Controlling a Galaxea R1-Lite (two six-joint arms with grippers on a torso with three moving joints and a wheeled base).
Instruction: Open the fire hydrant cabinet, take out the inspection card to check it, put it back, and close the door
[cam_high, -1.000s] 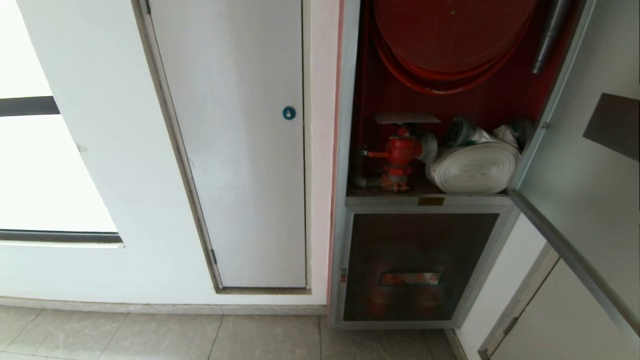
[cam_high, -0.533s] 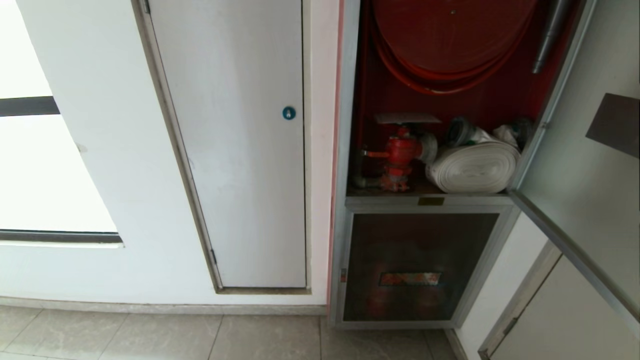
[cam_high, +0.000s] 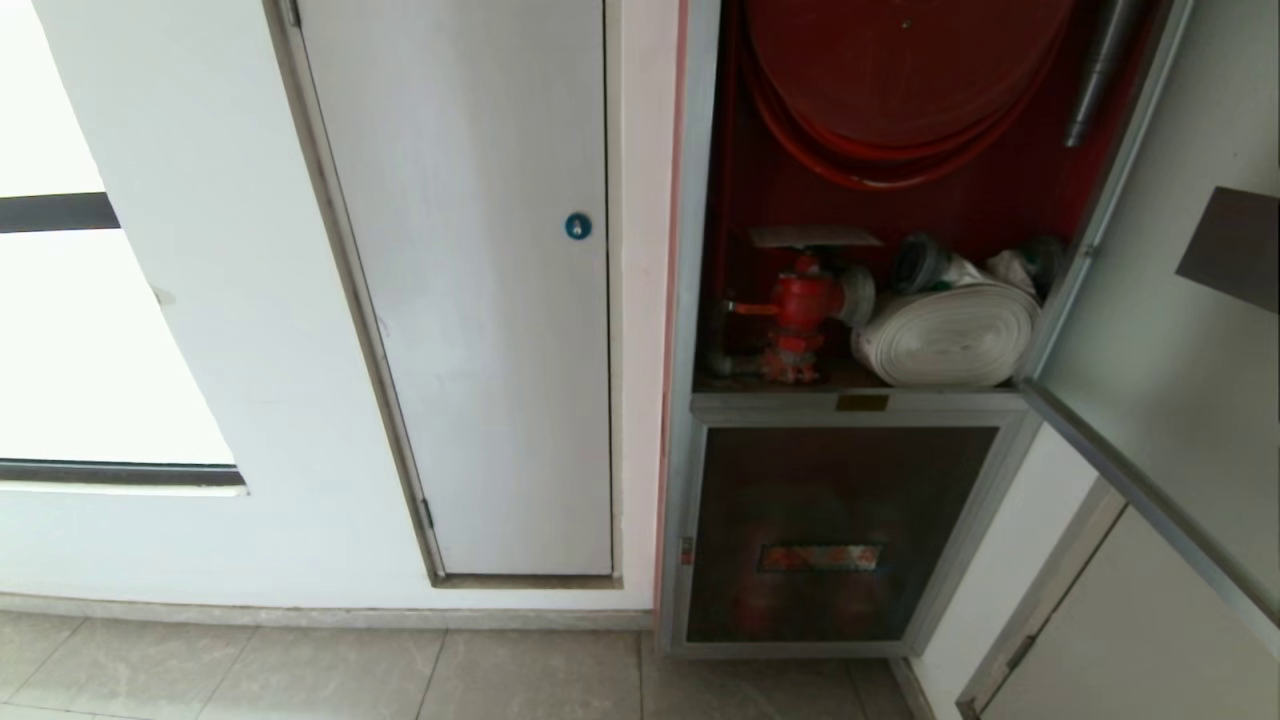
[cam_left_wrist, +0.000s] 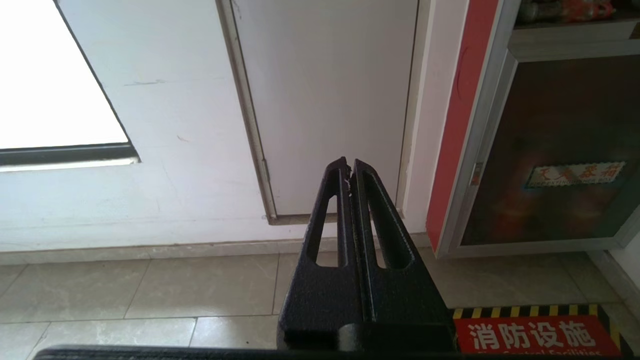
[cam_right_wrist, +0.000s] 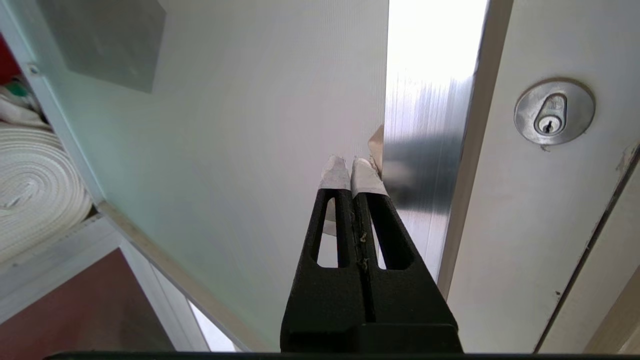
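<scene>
The fire hydrant cabinet (cam_high: 700, 200) stands open, showing its red hose reel (cam_high: 900, 70), red valve (cam_high: 800, 300) and white rolled hose (cam_high: 950, 335). A thin pale sheet, the inspection card (cam_high: 815, 237), lies flat on top of the valve. The door (cam_high: 1150, 300) is swung out to the right. In the right wrist view my right gripper (cam_right_wrist: 350, 167) is shut, its white-taped tips against the door's inner face (cam_right_wrist: 250, 125) beside its aluminium edge strip (cam_right_wrist: 425, 165). My left gripper (cam_left_wrist: 348, 162) is shut and empty, parked low. Neither gripper shows in the head view.
Left of the cabinet is a white panel door (cam_high: 480, 300) with a blue round lock (cam_high: 577, 226). Below the open compartment sits a smaller glass panel (cam_high: 830, 480). Behind the swung door is another white door with a silver lock (cam_right_wrist: 554, 112). A red floor sign (cam_left_wrist: 535, 337) lies on the tiles.
The door has swung slightly further open to the right. Everything else in the head view is unchanged.
</scene>
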